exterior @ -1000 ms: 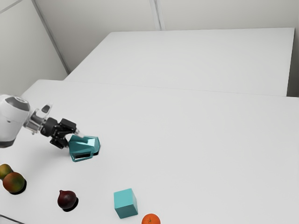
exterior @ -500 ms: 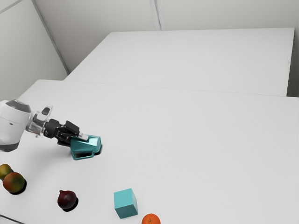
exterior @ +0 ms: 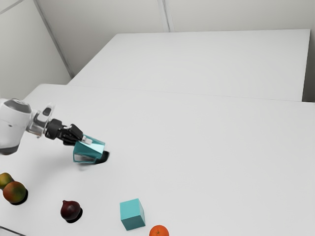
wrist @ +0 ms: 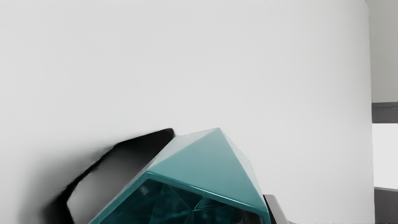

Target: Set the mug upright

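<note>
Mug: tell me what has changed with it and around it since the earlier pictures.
The gripper has closed on the mug and risen, lifting it and baring more of its shadow; the mug is still not upright. The teal cube, orange, dark red fruit and mottled fruits stayed put.

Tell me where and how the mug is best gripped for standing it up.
I'd pinch the mug by its thin rim, straddling the wall, coming from the exterior view's left: it is tipped over with its open mouth toward the gripper, so that edge seems easiest to reach.
</note>
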